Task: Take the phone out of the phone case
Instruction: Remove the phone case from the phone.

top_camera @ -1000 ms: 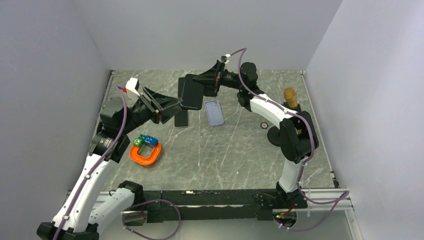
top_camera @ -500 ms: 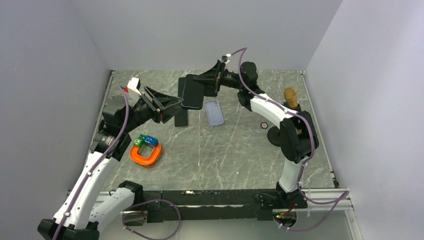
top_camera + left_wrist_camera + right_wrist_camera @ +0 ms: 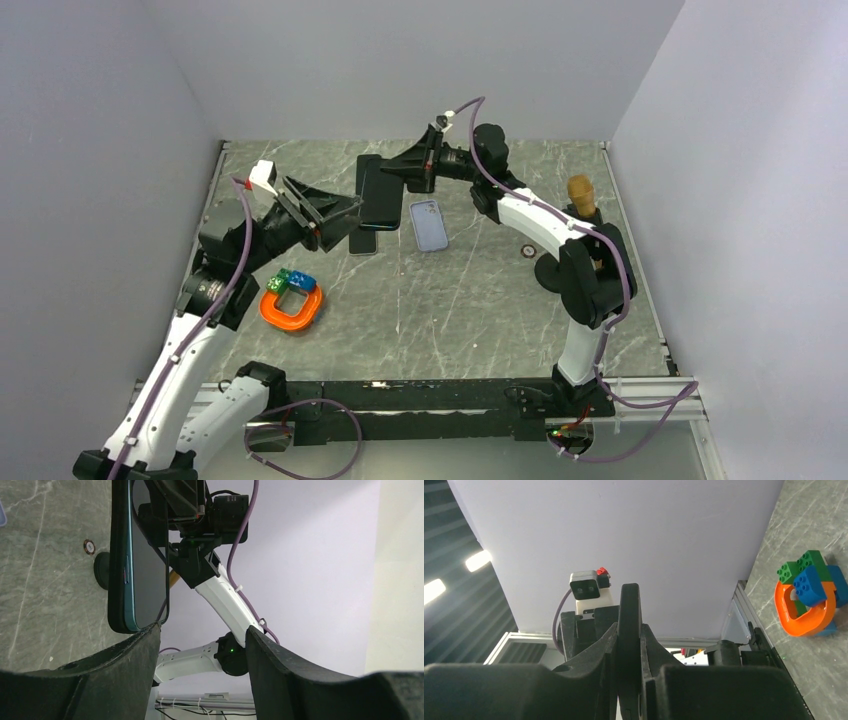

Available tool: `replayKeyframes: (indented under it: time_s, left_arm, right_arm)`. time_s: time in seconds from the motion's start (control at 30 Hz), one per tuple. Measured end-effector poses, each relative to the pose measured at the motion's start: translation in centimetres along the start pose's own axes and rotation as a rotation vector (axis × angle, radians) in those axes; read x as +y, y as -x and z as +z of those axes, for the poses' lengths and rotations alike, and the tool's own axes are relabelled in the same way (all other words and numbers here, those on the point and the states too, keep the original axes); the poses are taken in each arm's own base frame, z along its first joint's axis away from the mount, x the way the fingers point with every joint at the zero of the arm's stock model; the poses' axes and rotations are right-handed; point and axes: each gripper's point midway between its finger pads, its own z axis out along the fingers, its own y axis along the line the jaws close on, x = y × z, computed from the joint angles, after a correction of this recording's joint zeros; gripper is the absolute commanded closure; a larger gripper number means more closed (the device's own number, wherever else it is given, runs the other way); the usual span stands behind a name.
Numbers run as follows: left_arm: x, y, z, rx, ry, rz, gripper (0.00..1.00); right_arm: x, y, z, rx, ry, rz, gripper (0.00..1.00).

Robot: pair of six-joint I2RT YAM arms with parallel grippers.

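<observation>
1. Left pincer stands wide, its two dark fingers spread apart. The tip of one finger meets the lower corner of the phone, and I grip nothing with it.
2. Below my left arm, an orange ring lies on the marble-patterned tabletop. A green studded block and a blue one sit on its far side, touching each other.
3. The phone is up in the air between my two pincers, on edge and well clear of the tabletop. From my left wrist I see its dark screen and a teal side rail with buttons.
4. It sits inside the black phone case, which covers its back but leaves the teal side rail bare.
5. Under the raised phone, a second dark handset lies flat, partly hidden by it.
6. Just to its right lies a lavender case, flat and apart from it, with a dark camera cut-out at one far corner.
7. My right pincer is narrow and clamped on the cased phone, with a finger pressed to each face of the slab.
8. Further right, a small disc rests on the tabletop, its marking too small to read.
9. Near the right edge a brown peg stands upright.
</observation>
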Motion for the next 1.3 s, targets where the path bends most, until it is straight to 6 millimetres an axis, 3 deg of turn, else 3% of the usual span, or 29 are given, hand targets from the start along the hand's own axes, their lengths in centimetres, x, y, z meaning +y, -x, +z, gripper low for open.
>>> replayKeyframes:
  time_s: [0.73, 1.07, 1.3]
  left_arm:
    - [-0.2, 0.1, 0.1, -0.002, -0.012, -0.011, 0.33]
    - [1.1, 0.0, 0.2, 0.002, 0.039, -0.033, 0.36]
    - [0.7, -0.2, 0.0, 0.006, 0.026, -0.025, 0.43]
  right_arm:
    - [2.0, -0.1, -0.1, -0.008, 0.084, 0.056, 1.00]
    - [3.2, -0.7, 0.0, 0.006, 0.125, 0.044, 1.00]
    - [4.4, -1.4, 0.1, 0.022, 0.168, 0.048, 1.00]
